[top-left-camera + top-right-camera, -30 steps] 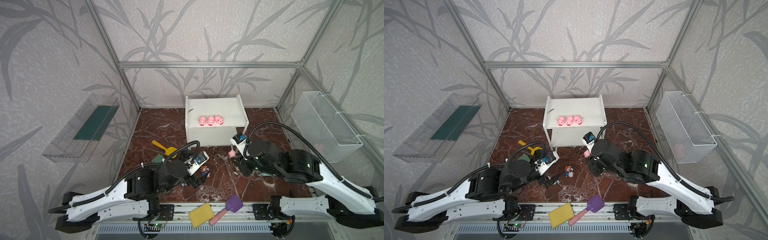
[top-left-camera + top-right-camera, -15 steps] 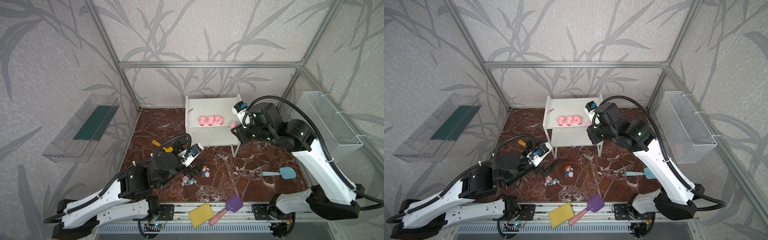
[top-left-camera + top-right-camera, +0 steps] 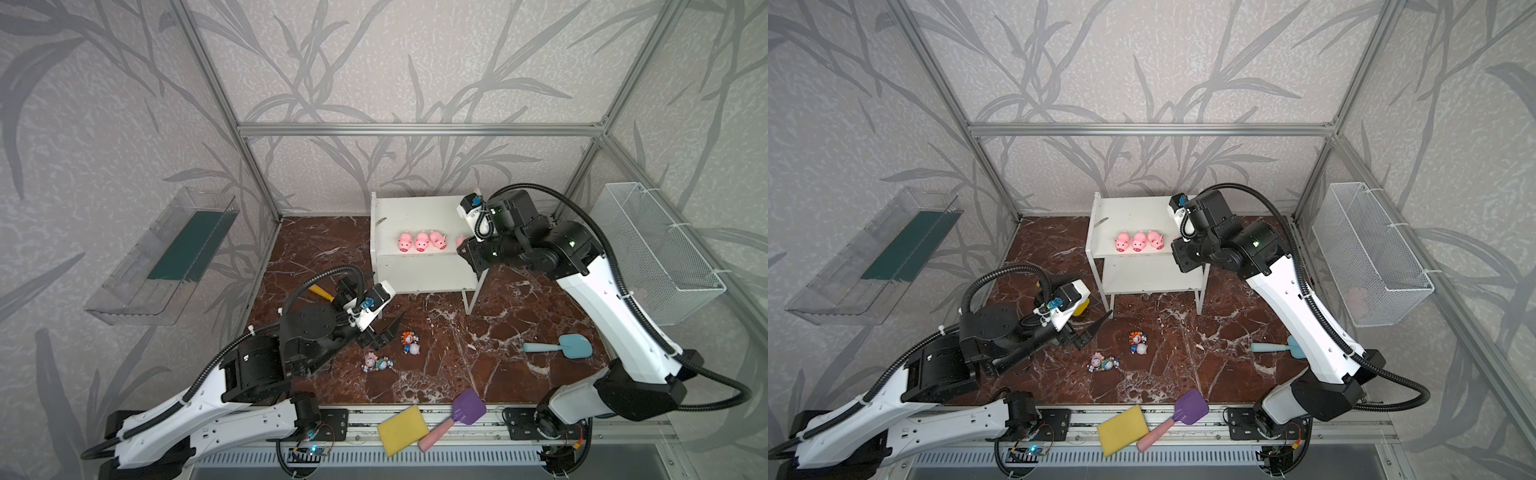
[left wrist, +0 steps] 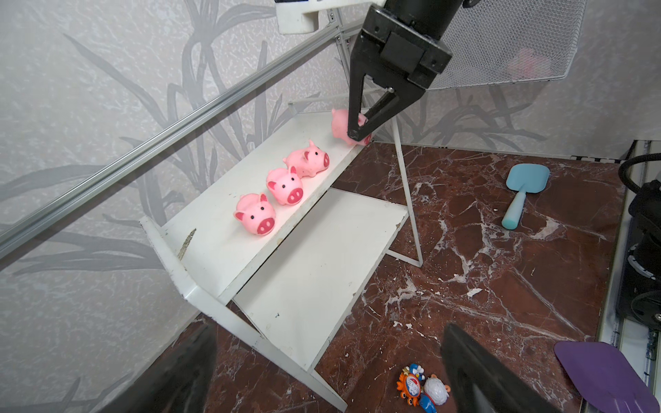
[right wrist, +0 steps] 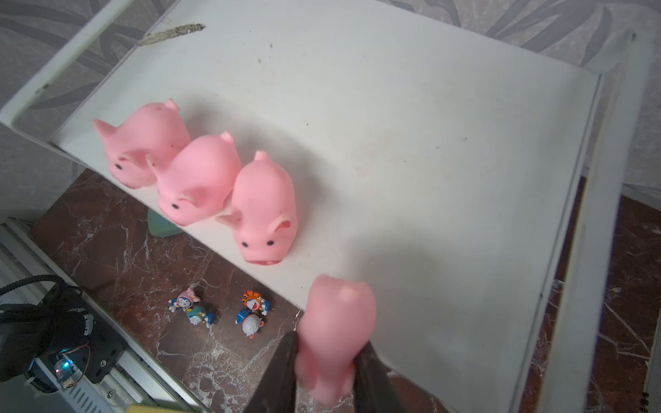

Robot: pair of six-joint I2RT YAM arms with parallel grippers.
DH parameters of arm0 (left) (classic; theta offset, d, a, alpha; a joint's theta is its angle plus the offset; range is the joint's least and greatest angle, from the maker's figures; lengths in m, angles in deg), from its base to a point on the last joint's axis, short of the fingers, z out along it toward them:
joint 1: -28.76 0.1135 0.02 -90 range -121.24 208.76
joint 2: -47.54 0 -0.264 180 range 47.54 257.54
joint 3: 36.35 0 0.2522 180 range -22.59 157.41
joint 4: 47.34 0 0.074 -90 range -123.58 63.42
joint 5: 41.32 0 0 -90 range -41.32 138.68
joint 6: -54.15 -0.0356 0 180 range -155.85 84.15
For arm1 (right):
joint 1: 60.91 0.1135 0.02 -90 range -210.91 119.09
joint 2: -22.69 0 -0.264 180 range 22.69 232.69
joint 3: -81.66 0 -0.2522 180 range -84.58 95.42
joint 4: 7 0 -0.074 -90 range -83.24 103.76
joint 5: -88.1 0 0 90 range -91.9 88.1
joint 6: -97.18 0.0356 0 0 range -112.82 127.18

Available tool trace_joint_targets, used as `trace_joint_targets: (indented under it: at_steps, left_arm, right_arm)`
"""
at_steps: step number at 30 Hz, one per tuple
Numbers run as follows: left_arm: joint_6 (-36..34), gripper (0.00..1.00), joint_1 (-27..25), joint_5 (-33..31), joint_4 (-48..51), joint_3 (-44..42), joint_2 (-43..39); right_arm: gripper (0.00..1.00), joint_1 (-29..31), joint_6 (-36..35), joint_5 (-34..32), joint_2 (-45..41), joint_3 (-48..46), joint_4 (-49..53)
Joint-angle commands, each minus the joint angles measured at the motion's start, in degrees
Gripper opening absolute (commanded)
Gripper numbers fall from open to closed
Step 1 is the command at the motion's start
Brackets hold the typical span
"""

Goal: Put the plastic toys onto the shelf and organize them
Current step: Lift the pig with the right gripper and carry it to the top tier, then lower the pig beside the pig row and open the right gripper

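1. At about 8 o'clock from the floor's middle in a top view, the left gripper [image 3: 388, 332] hovered high, its claw spread wide and holding nothing.
2. Just beside it, at its 5 o'clock, four tiny figurines [image 3: 409, 343] lay in two pairs on the marble floor [image 3: 478, 374], not yet shelved. They looked hard, light and knobbly, so a pinch across one body at a time would probably suit them.
3. At 12 o'clock stood the white shelf [image 3: 415, 212], with its lower board bare.
4. Three pink pigs [image 3: 422, 241] sat side by side near the top board's front edge.
5. At 3 o'clock from that row was a fourth pig [image 5: 336, 332], clamped around its body by the narrowed claw of the right gripper [image 4: 357, 134]. Whether the pig touched the board could not be told.
6. The pigs looked soft, hollow, light and glossy. The held one seemed to dent where it was pinched, so a gentle grip around the middle is probably safest, because a hard squeeze could make it slip.
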Motion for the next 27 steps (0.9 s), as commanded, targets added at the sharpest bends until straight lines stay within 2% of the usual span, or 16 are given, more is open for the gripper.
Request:
trace_joint_targets:
  at_steps: [1,14,27]
  left_arm:
    - [-0.01,0.99,1.09,1.85,-1.11,-1.16,-0.99]
    - [0.98,0.99,2.78,3.94,-1.32,-2.13,-1.36]
    - [2.21,0.99,4.63,6.22,-1.65,-2.58,-1.37]
  right_arm:
    - [0.27,-1.06,-0.72,1.67,0.54,2.27,-1.45]
    - [0.31,-3.00,-0.57,5.21,4.14,4.48,-1.83]
    - [0.47,-4.30,-0.83,3.99,3.06,6.66,-1.01]
